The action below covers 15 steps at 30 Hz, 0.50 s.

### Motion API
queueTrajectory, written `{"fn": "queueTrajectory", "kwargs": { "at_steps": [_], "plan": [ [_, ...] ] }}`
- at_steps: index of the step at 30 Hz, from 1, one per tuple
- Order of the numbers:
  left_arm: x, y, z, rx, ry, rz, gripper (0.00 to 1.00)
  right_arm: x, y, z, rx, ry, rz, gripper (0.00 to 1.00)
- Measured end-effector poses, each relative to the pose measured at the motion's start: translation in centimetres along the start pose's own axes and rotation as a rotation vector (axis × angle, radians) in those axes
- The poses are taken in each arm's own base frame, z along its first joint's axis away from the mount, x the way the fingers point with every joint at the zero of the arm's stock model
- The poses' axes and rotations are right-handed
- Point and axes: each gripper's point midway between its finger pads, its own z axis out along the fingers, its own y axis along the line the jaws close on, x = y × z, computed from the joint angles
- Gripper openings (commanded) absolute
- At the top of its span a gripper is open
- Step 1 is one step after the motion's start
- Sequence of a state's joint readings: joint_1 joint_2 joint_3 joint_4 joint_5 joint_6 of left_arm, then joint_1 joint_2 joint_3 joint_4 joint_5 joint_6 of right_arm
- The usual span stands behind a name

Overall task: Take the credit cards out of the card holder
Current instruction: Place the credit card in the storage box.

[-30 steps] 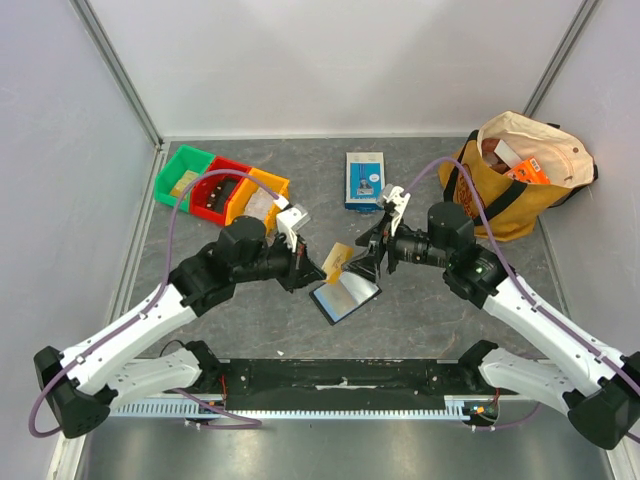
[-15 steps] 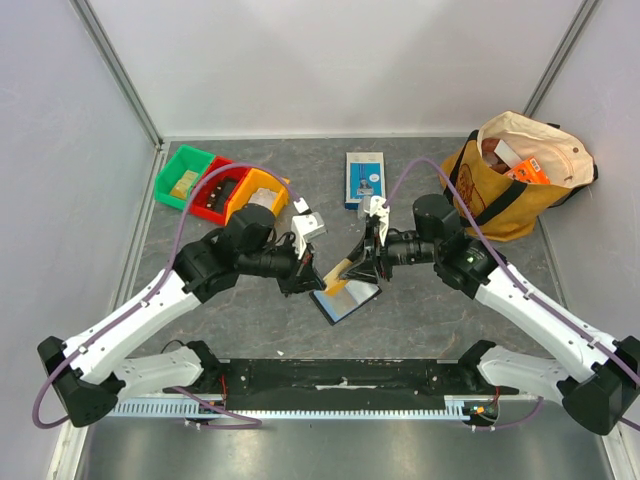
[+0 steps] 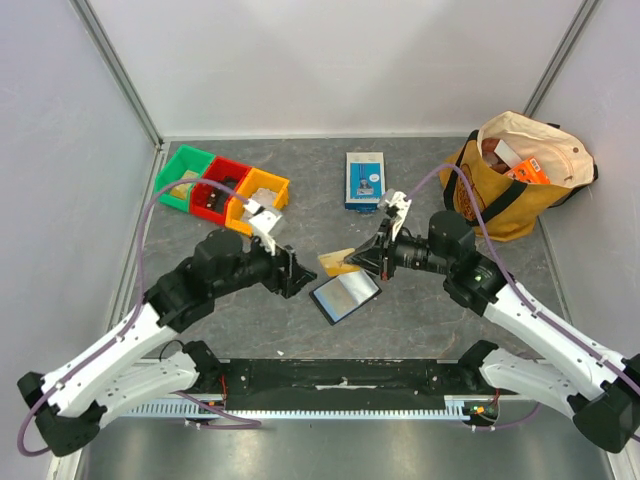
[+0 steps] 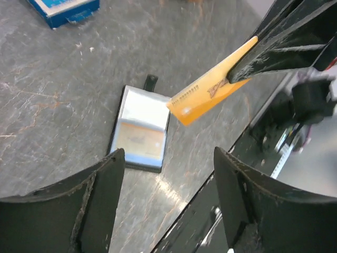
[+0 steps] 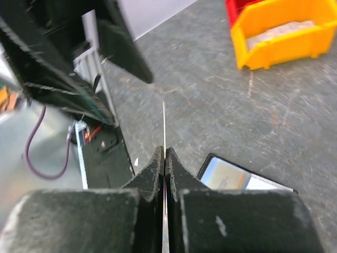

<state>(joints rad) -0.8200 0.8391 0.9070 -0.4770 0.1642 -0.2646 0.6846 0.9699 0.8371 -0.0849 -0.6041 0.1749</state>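
Note:
The black card holder point(image 3: 345, 296) lies open on the table, and a pale orange card point(image 4: 139, 140) shows in its lower pocket. A yellow-orange credit card point(image 3: 335, 263) hangs above the holder's left corner, with my right gripper point(image 3: 366, 262) shut on its right end. The right wrist view has this card point(image 5: 164, 124) edge-on between the closed fingertips point(image 5: 158, 161), and the holder point(image 5: 238, 178) below to the right. My left gripper point(image 3: 296, 272) stands open just left of the card and touches nothing. In the left wrist view the card point(image 4: 205, 96) floats past the open gripper point(image 4: 168, 156), above the holder point(image 4: 121, 117).
A blue-and-white box point(image 3: 364, 180) lies at the back centre. Green, red and yellow bins point(image 3: 222, 187) sit at the back left. A yellow tote bag point(image 3: 520, 175) with goods stands at the back right. A black rail point(image 3: 340, 378) runs along the near edge.
The left gripper let go of the yellow-orange card, opened and drew back to the left. The right gripper shut on the card and now holds it alone above the holder.

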Motion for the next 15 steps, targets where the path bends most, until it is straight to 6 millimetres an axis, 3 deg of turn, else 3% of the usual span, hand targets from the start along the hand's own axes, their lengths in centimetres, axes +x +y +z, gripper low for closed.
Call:
{"fn": "queueTrajectory", "kwargs": {
  "at_steps": [6, 15],
  "plan": [
    [-0.6, 0.6, -0.2, -0.005, -0.248, -0.214, 0.72, -0.6, -2.6, -0.2, 0.175, -0.203, 0.266, 0.0],
    [0.2, 0.2, 3.4, 0.111, -0.367, -0.487, 0.68, -0.5, -4.4, -0.3, 0.209, -0.477, 0.678, 0.0]
  ]
}}
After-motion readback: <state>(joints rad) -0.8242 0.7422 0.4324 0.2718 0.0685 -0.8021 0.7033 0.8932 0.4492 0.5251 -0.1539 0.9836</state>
